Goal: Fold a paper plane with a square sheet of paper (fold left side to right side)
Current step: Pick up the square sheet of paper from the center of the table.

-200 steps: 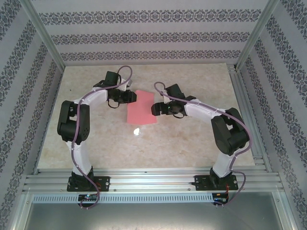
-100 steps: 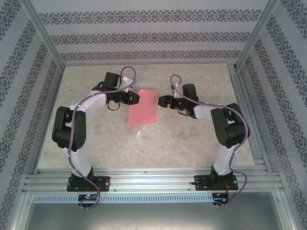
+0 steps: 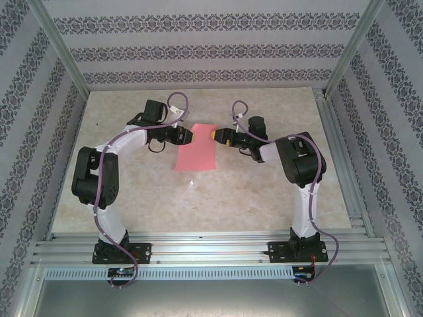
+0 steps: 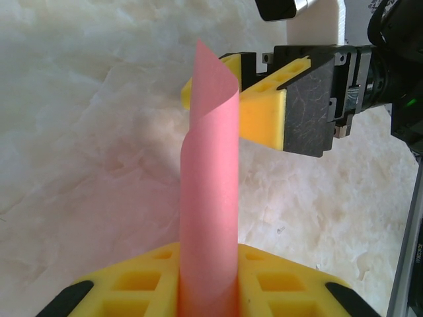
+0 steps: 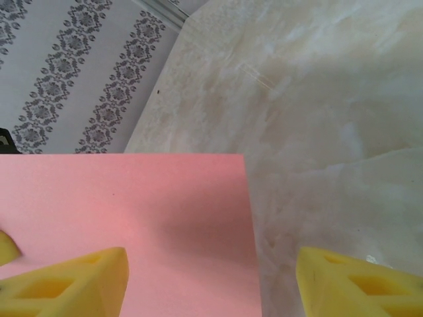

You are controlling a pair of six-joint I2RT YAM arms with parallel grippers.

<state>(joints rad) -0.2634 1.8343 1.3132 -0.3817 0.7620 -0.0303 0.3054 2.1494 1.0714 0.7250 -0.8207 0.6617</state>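
The square sheet of paper point(image 3: 197, 150) is pink-red and lies mid-table, its far left part lifted. In the left wrist view the sheet point(image 4: 210, 198) curls upward in a loop from between my yellow jaws. My left gripper point(image 3: 186, 136) point(image 4: 208, 277) is shut on that edge. My right gripper point(image 3: 219, 134) faces it at the sheet's far right corner. Its yellow fingertips point(image 5: 79, 284) stand apart, one over the pink sheet point(image 5: 132, 211) and one over bare table, so it is open around the right edge. The right gripper point(image 4: 264, 109) appears behind the curl. A paper plane is out of view.
The marble-patterned table point(image 3: 264, 191) runs bare around the sheet. Patterned walls point(image 3: 198, 53) and an aluminium frame point(image 3: 344, 152) enclose it. Both arm bases sit on the front rail point(image 3: 205, 251).
My right arm swung from the sheet's near right side up to its far right corner, jaws narrowing. My left gripper shifted slightly right, curling the held edge upward.
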